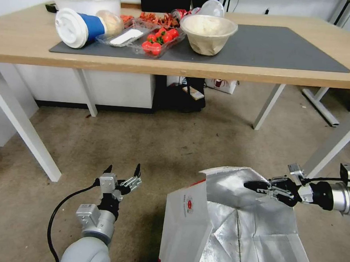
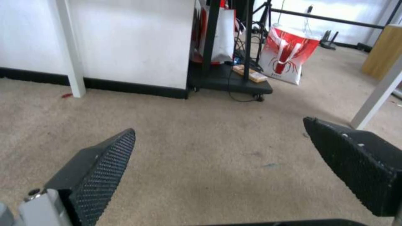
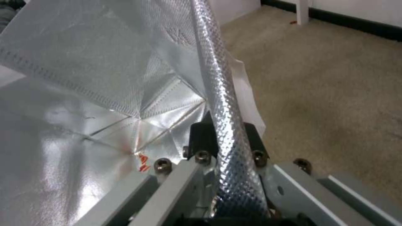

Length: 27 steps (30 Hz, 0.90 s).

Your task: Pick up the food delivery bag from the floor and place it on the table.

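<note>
the right gripper [image 1: 254, 186] has its fingers [image 3: 255, 141] pinched on the foil-lined rim of the food delivery bag [image 1: 232, 229], which stands open on the floor [image 1: 162, 146]. the left gripper [image 1: 124, 170] hovers beside the bag, fingers [image 2: 105, 163] spread wide and holding nothing, the table [image 1: 30, 43] well beyond them

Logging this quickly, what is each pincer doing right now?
Left pincer: open, holding nothing, above the floor.
Right pincer: shut on the bag at its foil rim.
</note>
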### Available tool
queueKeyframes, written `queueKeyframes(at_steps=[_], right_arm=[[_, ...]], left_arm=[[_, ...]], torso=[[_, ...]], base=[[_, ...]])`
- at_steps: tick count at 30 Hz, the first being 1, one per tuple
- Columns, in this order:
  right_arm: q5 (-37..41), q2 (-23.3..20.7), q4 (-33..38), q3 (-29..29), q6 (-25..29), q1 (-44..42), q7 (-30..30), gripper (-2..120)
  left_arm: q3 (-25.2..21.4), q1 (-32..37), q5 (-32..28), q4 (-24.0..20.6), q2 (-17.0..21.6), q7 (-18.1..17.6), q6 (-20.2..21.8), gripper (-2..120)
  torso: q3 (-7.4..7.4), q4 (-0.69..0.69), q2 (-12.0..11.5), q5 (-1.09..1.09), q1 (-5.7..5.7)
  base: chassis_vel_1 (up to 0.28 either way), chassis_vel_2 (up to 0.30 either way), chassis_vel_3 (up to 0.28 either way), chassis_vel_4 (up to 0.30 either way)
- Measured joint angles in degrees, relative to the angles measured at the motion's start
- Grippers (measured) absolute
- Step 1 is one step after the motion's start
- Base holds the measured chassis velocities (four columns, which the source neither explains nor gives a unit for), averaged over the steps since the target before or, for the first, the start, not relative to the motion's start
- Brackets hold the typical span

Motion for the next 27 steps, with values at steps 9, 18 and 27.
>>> queueKeyframes(at_steps=[9, 18, 27], right_arm=[[-0.3, 0.8, 0.2, -0.1, 0.2, -0.2, 0.0, 0], [-0.6, 1.3, -0.1, -0.2, 0.3, 0.0, 0.0, 0], [-0.8, 1.6, -0.3, -0.2, 0.4, -0.1, -0.1, 0]], left_arm=[[-0.1, -0.1, 0.2, -0.1, 0.1, 0.0, 0.6, 100], [-0.1, -0.1, 0.5, -0.1, 0.1, 0.0, 0.7, 100], [-0.1, -0.2, 0.7, -0.1, 0.2, -0.1, 0.7, 100]], torso=[[1.60, 0.01, 1.7, 0.00, 0.05], [3.44, 0.01, 3.7, 0.01, 0.21], [5.47, 0.01, 6.1, 0.01, 0.57]], base=[[0.000, 0.000, 0.000, 0.000], [0.000, 0.000, 0.000, 0.000], [0.000, 0.000, 0.000, 0.000]])
